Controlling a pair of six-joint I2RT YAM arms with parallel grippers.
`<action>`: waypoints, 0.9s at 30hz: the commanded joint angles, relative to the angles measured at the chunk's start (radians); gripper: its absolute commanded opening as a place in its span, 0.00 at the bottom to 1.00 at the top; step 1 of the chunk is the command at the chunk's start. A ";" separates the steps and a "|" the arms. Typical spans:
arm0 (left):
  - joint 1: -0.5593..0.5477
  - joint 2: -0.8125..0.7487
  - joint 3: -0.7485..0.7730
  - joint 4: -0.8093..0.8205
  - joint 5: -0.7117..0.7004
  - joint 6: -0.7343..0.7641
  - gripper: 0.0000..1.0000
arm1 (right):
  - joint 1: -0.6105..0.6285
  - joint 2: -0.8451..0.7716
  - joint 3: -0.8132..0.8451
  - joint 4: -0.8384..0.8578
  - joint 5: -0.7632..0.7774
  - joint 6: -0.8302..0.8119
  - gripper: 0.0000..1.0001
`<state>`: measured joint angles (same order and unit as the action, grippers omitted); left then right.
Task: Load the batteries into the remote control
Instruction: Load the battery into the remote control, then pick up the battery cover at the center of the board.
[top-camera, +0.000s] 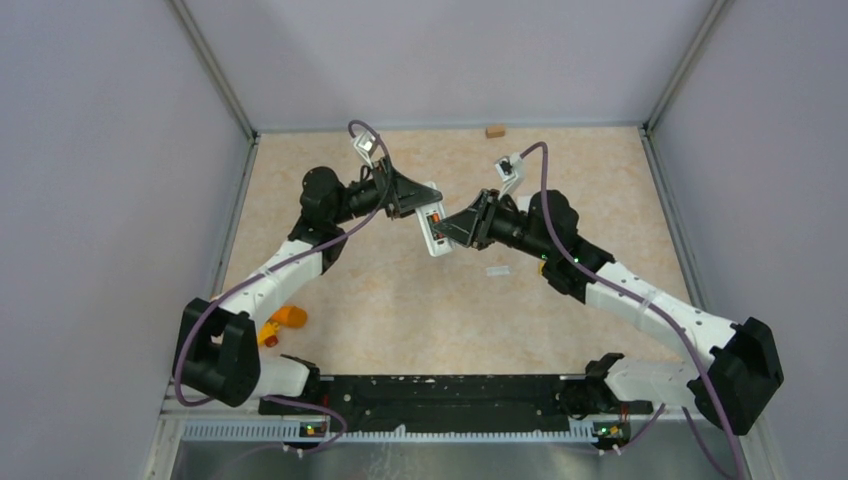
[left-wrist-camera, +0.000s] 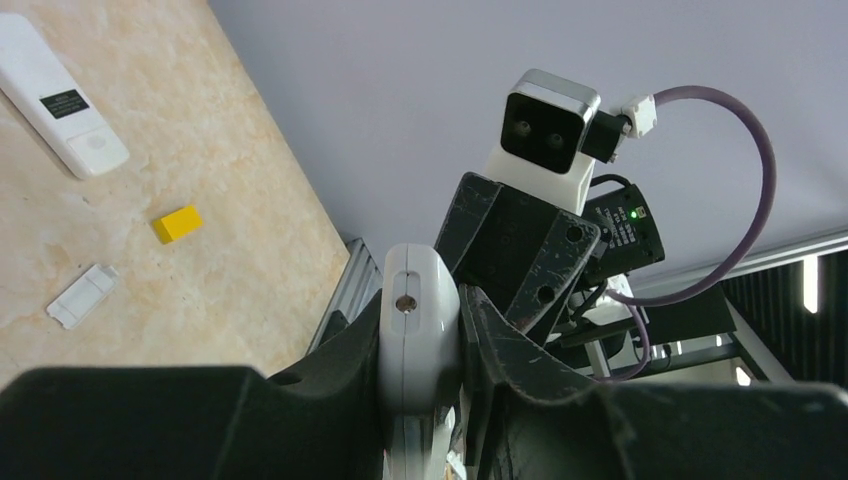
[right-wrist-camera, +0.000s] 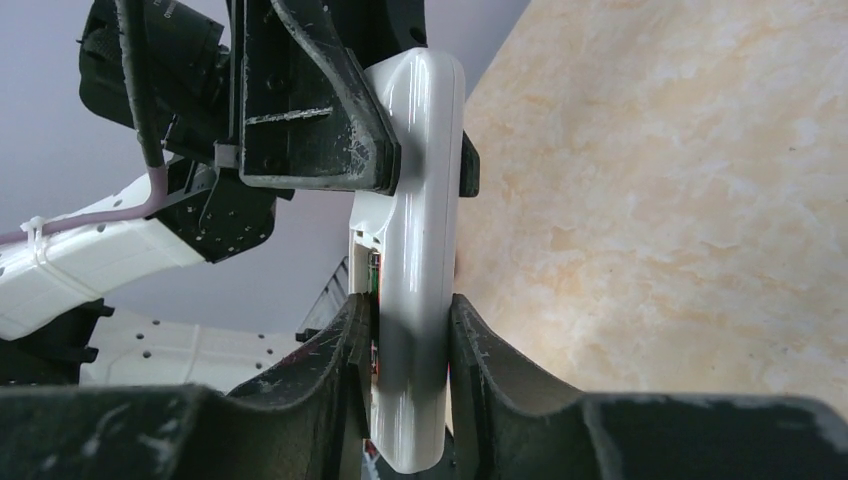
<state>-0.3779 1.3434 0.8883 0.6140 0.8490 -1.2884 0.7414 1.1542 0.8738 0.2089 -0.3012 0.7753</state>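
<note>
The remote control (top-camera: 436, 230) is held off the table (top-camera: 400, 310) at mid-field, clamped at both ends; the left gripper (left-wrist-camera: 420, 312) is closed on one end, the right gripper (right-wrist-camera: 410, 308) closed on the other, fingers pressed against both of its sides. Count: two grippers, both occupied; one battery (top-camera: 436, 215), orange, visible in the open recess; any further cells cannot be made out. On the table: one second remote (left-wrist-camera: 55, 100), one yellow block (left-wrist-camera: 178, 223), one small white cover (left-wrist-camera: 82, 297), one orange cylinder (top-camera: 291, 316). The recess is largely hidden in both wrist views; the second remote is cut off at the frame edge.
</note>
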 joint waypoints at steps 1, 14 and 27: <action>-0.007 -0.058 0.049 0.040 0.006 0.008 0.00 | -0.002 0.016 0.036 -0.050 0.030 -0.042 0.25; 0.070 -0.169 -0.031 -0.212 -0.109 0.182 0.00 | -0.054 -0.086 0.018 -0.093 -0.010 -0.148 0.72; 0.117 -0.422 -0.226 -0.367 -0.410 0.387 0.00 | -0.217 0.093 0.042 -0.574 0.323 -0.425 0.44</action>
<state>-0.2642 1.0142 0.7170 0.2218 0.5640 -0.9634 0.5823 1.1545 0.8928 -0.2356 -0.0860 0.3946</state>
